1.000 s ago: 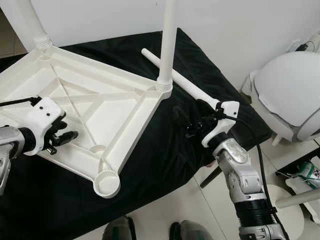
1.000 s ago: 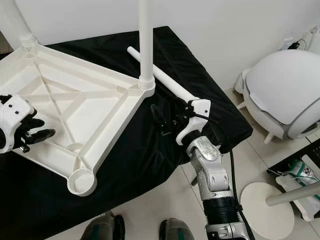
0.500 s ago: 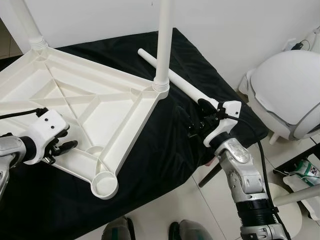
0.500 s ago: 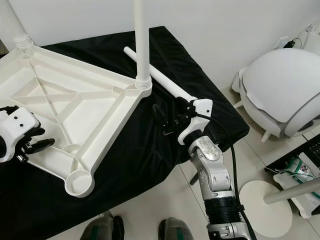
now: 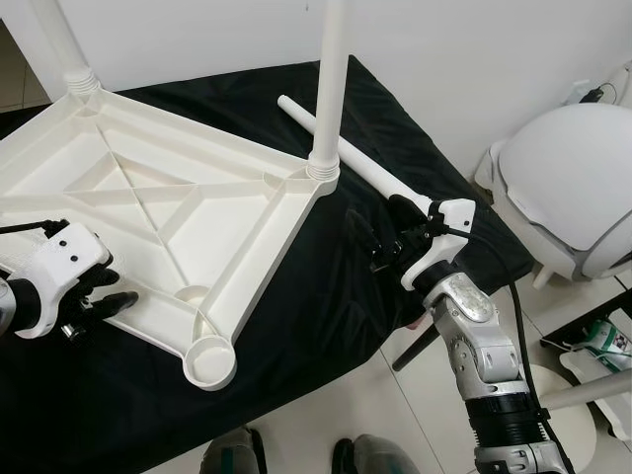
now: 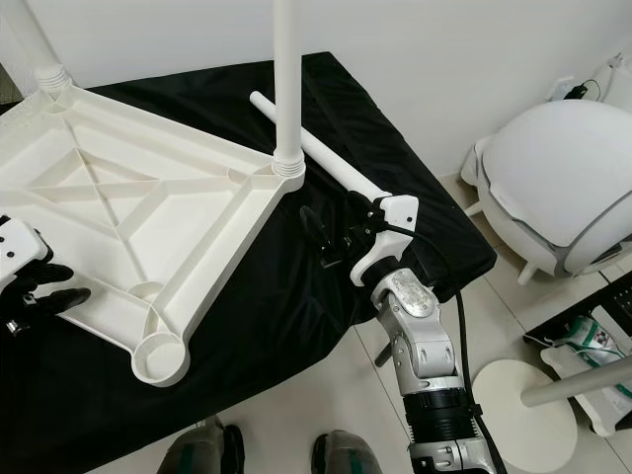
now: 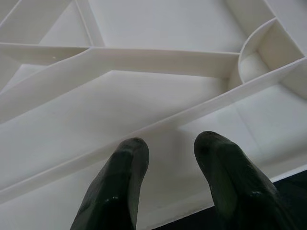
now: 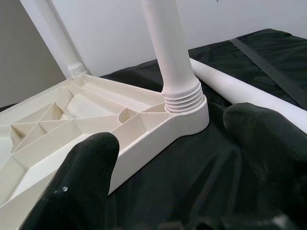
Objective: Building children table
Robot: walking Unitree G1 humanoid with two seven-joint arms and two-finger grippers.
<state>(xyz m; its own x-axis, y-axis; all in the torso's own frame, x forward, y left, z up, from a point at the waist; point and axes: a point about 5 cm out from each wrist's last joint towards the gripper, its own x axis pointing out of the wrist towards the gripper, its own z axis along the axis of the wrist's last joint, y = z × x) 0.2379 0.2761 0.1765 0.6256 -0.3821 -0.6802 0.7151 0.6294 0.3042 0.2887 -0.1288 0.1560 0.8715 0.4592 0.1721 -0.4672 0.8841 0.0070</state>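
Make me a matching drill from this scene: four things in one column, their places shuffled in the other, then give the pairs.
1. loose table leg
2. empty corner socket
3. left gripper
4. right gripper

A. over the black cloth, beside the screwed-in leg's corner
B. lying on the black cloth
C. at the tabletop's near edge
D. nearest corner of the upturned tabletop

Pairs: 1-B, 2-D, 3-C, 4-A

Silver jointed arms, white wrist housings, black cables, black-fingered right pincer (image 5: 370, 242).
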